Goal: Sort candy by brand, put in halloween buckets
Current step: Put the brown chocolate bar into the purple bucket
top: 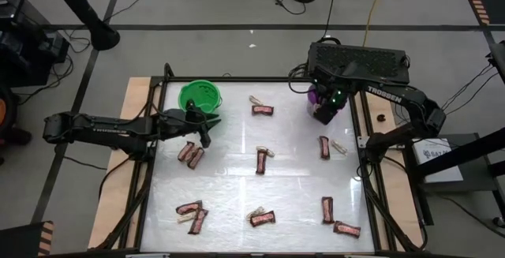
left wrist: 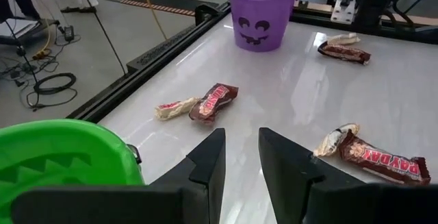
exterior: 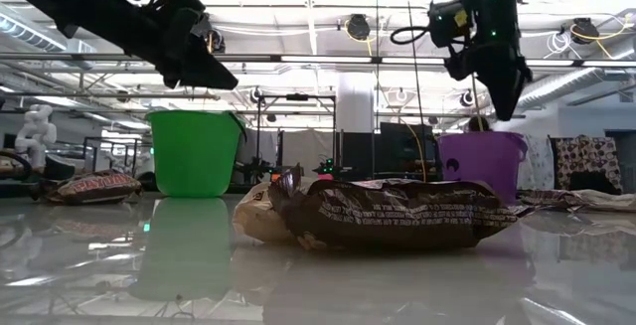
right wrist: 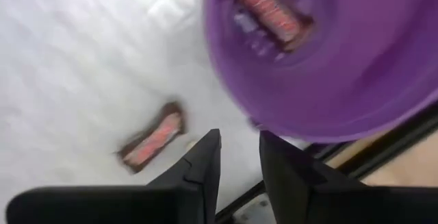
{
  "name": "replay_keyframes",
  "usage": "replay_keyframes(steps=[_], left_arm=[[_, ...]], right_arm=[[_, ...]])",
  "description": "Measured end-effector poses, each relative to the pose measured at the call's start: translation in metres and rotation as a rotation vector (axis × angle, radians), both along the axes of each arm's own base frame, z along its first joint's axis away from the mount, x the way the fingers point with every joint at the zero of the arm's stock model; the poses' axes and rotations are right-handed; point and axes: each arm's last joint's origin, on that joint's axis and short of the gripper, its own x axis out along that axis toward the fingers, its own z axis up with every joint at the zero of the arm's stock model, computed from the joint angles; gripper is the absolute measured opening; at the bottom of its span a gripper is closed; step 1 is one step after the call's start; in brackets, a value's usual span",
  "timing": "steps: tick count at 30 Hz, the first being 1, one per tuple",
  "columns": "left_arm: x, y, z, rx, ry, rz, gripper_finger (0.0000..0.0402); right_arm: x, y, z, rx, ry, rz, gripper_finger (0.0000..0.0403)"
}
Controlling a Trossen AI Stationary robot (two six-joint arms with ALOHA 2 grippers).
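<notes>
While the right hand (top: 325, 110) hangs over the purple bucket (left wrist: 259, 15) at the upper right of the high view, its fingers (right wrist: 200, 166) stand slightly apart with nothing between them, and a red-brown bar (right wrist: 268, 8) lies inside the bucket below. Another bar (right wrist: 152, 139) lies on the white worktop (top: 292, 187) just beside the bucket. The left hand (top: 207, 132) sits at the upper left of the high view, right next to the green bucket (top: 199, 96), its fingers (left wrist: 205, 159) a narrow gap apart and empty. The rest of the candy (top: 261, 162) is scattered over the worktop: a pair of bars just below the left hand, one bar with a pale piece near the top centre, another pairing at the middle, one at the right, and several along the bottom edge. In the low view a dark wrapped bar (exterior: 397, 214) with a tan piece touching it fills the centre, with both buckets standing behind it
</notes>
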Motion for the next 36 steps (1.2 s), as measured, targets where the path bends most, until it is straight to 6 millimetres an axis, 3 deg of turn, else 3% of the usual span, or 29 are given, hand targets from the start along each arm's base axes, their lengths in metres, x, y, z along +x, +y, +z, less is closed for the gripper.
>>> replay_keyframes(steps=[7, 18, 23, 28, 36], left_arm=[[0.000, 0.000, 0.000, 0.001, -0.003, -0.017, 0.0098], [0.002, -0.002, 0.003, -0.016, -0.040, -0.069, 0.0098], [0.003, -0.004, 0.004, -0.010, -0.048, -0.098, 0.0098], [0.003, -0.008, 0.005, 0.028, -0.043, -0.130, 0.0098], [0.004, -0.009, 0.005, 0.028, -0.045, -0.135, 0.0098]], right_arm=[[0.008, 0.012, 0.000, 0.134, -0.087, -0.029, 0.0096], [0.043, 0.063, 0.001, 0.132, -0.161, 0.093, 0.0096], [0.067, 0.101, 0.004, 0.106, -0.306, 0.230, 0.0096], [0.088, 0.144, 0.007, 0.036, -0.470, 0.484, 0.0096], [0.121, 0.214, -0.026, -0.013, -0.592, 0.821, 0.0096]])
